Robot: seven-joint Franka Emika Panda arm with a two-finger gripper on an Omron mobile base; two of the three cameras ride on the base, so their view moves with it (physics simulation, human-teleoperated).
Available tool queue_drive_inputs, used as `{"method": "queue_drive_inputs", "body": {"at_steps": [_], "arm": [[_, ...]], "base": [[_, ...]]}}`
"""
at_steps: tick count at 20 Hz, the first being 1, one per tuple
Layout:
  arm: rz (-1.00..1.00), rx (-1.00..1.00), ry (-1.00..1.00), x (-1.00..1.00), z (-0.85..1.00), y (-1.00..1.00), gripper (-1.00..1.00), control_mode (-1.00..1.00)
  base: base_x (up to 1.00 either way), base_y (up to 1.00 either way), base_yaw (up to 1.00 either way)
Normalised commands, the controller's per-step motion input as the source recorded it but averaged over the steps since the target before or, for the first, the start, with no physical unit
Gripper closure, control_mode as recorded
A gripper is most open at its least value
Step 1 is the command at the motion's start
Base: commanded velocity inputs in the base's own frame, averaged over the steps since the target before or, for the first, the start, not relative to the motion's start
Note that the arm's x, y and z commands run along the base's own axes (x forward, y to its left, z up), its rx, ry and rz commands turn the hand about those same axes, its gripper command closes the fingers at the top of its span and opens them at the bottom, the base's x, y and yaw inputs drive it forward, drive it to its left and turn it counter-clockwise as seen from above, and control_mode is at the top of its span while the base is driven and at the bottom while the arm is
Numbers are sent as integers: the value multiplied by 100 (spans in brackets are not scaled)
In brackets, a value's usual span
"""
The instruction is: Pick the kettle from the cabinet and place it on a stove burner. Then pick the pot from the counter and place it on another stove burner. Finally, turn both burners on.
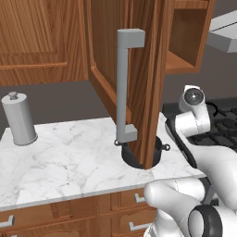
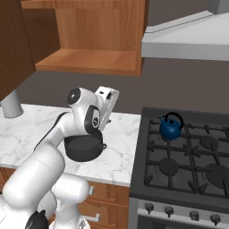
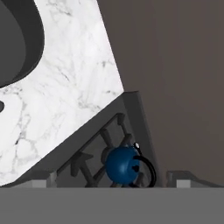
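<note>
Since the kettle (image 2: 171, 128) already stands on a back burner of the stove (image 2: 179, 179), upright and free, the first part of the task looks done. What is left, I think, is the pot (image 2: 82, 147), which sits on the counter (image 2: 118, 154) beside the stove, close under the arm, and then both burners. The cabinet (image 1: 139, 83) door hangs open. The gripper (image 2: 107, 105) is off to the side of the pot; whether its fingers are spread I cannot tell.
</note>
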Motion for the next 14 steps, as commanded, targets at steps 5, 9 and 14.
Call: {"method": "queue_drive_inputs", "body": {"at_steps": [5, 9, 14], "arm": [[2, 0, 4, 0, 0, 11, -100, -100], [1, 0, 0, 0, 0, 6, -100, -100], [1, 0, 3, 0, -1, 17, -100, -100]], "base": [[0, 0, 0], [0, 0, 0], [0, 0, 0]]}}
